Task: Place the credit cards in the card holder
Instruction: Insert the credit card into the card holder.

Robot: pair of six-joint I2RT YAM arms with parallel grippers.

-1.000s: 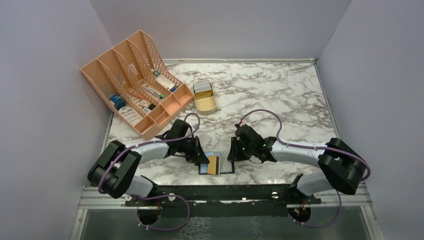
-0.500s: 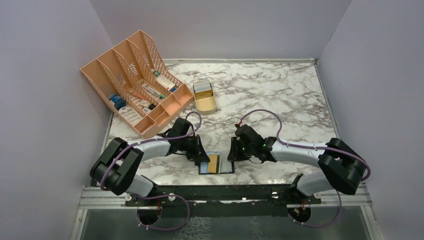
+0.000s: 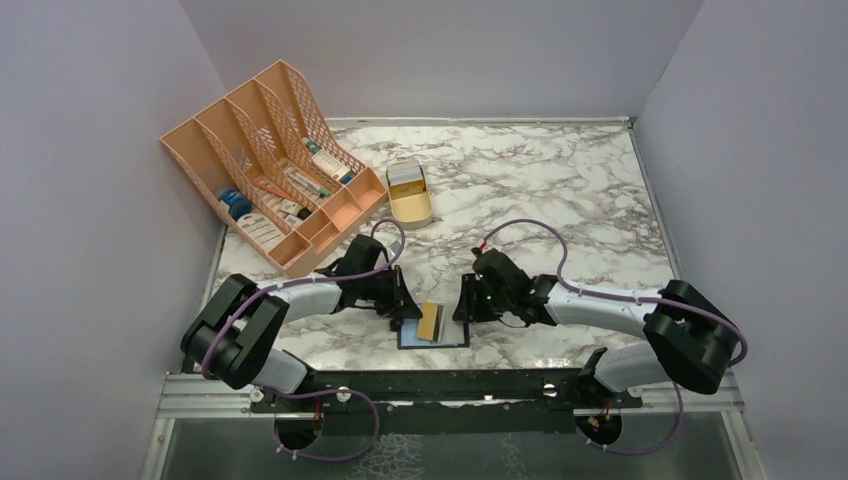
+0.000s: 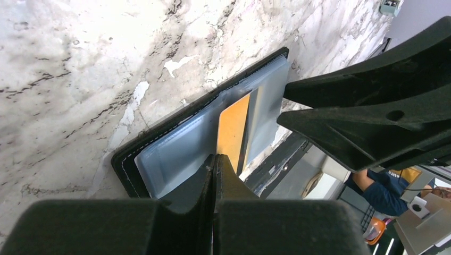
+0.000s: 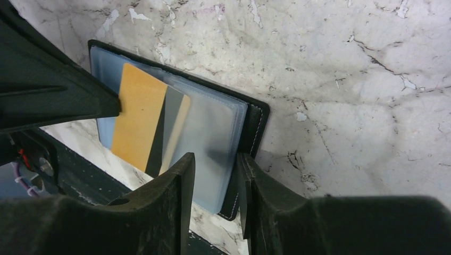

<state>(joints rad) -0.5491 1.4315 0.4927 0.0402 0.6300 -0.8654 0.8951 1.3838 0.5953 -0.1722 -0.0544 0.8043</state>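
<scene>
Where the desk (image 3: 560,190) meets its near edge, about midway along, the top view shows the card holder (image 3: 455,335) lying open with its blue-grey lining up. The gold card (image 3: 431,322) lies on the lining. The left gripper (image 3: 408,310) is at the holder's left side and the right gripper (image 3: 464,306) at its right. A peach file organiser (image 3: 270,160) stands at the far left corner, with a tan tin (image 3: 412,208) just beside it.

In the left wrist view, the left gripper (image 4: 214,164) has its fingers pressed together with nothing between them. Their tip rests at the near end of the gold card (image 4: 233,133), which lies on the holder's (image 4: 175,154) clear sleeves.

In the right wrist view, the right gripper (image 5: 215,170) shows a narrow gap between its fingers. The holder's black edge (image 5: 250,122) sits in that gap. I cannot tell whether the fingers pinch it. The gold card (image 5: 135,122) reaches partly under a frosted sleeve, and the left gripper's tip (image 5: 106,101) touches its outer edge.
</scene>
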